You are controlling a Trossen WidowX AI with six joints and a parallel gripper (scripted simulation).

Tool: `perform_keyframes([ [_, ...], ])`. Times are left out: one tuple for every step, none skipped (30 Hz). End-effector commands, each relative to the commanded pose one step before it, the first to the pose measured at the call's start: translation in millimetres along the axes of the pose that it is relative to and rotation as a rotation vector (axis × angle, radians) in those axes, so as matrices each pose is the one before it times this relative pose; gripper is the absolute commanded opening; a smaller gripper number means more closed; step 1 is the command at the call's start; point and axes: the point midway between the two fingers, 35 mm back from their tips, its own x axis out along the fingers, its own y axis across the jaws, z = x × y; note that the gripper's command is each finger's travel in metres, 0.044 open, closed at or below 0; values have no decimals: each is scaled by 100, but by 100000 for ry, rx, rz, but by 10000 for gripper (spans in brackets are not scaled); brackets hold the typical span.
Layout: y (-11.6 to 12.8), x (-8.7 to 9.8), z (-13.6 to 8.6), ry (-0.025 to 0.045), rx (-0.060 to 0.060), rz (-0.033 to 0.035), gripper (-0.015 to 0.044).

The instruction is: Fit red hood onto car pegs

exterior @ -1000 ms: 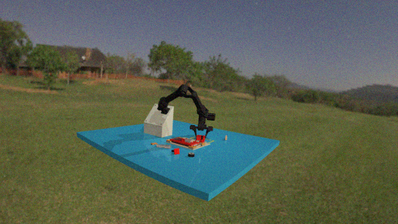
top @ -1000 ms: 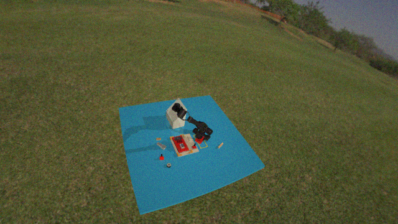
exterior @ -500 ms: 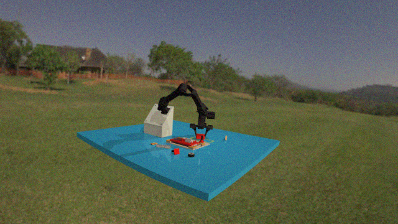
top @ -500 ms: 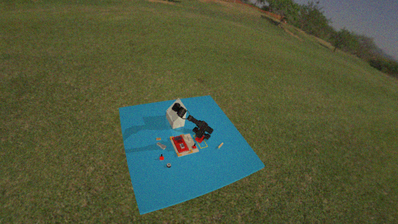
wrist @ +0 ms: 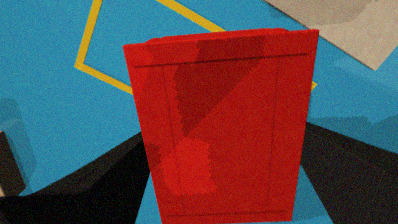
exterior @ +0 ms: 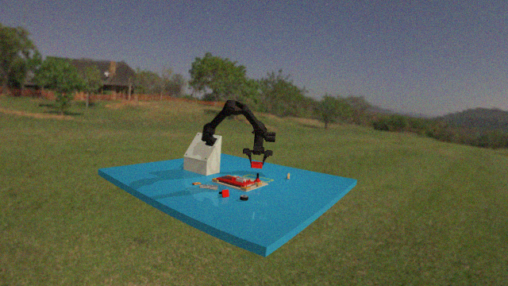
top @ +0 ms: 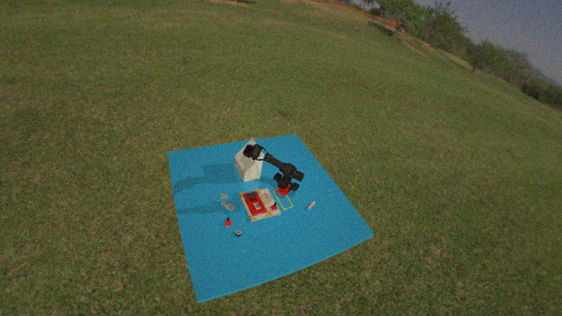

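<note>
The red hood (top: 284, 190) (exterior: 257, 164) (wrist: 225, 125) is held in the air, clear of the table, with its flat roof toward the wrist camera. My gripper (exterior: 257, 164) (wrist: 220, 132) is shut on it, one dark finger against each long side. The red chassis (top: 254, 203) (exterior: 230, 181) sits in its pale jig (top: 259, 217) (exterior: 248, 189), to the left of the hood in the top view. A grey engine block (top: 257, 204) shows on the deck. The four pegs are too small to make out, and the hood's corner holes are hidden.
A yellow outline (top: 288, 208) (wrist: 87, 32) is marked on the blue table beside the jig. A small black and red piece (top: 274, 205) (exterior: 258, 179) stands on the jig. A wheel (top: 238, 233) (exterior: 244, 198), a red piece (top: 228, 223) (exterior: 225, 193) and a tan piece (top: 312, 204) (exterior: 288, 175) lie around.
</note>
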Motion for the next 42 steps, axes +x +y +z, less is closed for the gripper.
perform_keyframes([
  [218, -1675, 92, 452, 1106, 243, 0],
  [4, -228, -3, 12, 1, 6, 0],
  [4, -275, -3, 14, 1, 7, 0],
  [2, -149, -2, 8, 0, 4, 0],
  [1, -87, -1, 4, 0, 2, 0],
  [0, 0, 0, 0, 0, 0, 0],
  [0, 0, 0, 0, 0, 0, 0],
  [0, 0, 0, 0, 0, 0, 0],
  [-155, 367, -31, -446, -1414, 76, 0],
  [4, -24, 219, 126, -999, 45, 0],
  [-1, -39, 366, 203, -1663, 78, 0],
  [-15, -46, 445, 235, -2011, 99, 0],
  [-31, -44, 446, 222, -2008, 102, 0],
  [-47, -43, 446, 210, -2006, 105, 0],
  [-62, -41, 446, 198, -2003, 108, 0],
  [-78, -40, 445, 185, -2000, 110, 0],
  [-94, -38, 443, 173, -1998, 111, 0],
  [-110, -37, 441, 161, -1995, 111, 0],
  [-134, -37, 444, 100, -2069, 82, 0],
  [-151, -35, 440, 90, -2069, 79, 0],
  [-167, -33, 436, 80, -2067, 76, 0],
  [-183, -32, 431, 70, -2065, 72, 0],
  [-199, -30, 425, 60, -2063, 68, 0],
  [-215, -29, 419, 51, -2061, 63, 0],
  [-231, -27, 412, 42, -2059, 57, 0],
  [-246, -26, 405, 34, -2057, 51, 0],
  [-261, -24, 397, 26, -2055, 45, 0],
  [-276, -23, 388, 18, -2053, 38, 0],
  [-295, -27, 390, 2, -1982, 55, 0],
  [-309, -26, 380, -6, -1980, 47, 0],
  [-324, -24, 370, -14, -1979, 38, 0],
  [-337, -23, 359, -20, -1977, 28, 0],
  [-349, -20, 345, -24, -1991, 14, 0],
  [-362, -19, 333, -29, -1992, 3, 0],
  [-374, -18, 321, -34, -1991, -7, 0],
  [-386, -17, 308, -38, -1989, -17, 0],
  [-398, -15, 295, -42, -1988, -28, 0],
  [-409, -14, 281, -45, -1987, -39, 0],
  [-410, -7, 257, -27, -2065, -70, 0],
  [-420, -6, 242, -28, -2065, -80, 0],
  [-429, -5, 228, -28, -2064, -90, 0],
  [-437, -4, 212, -27, -2063, -100, 0],
])
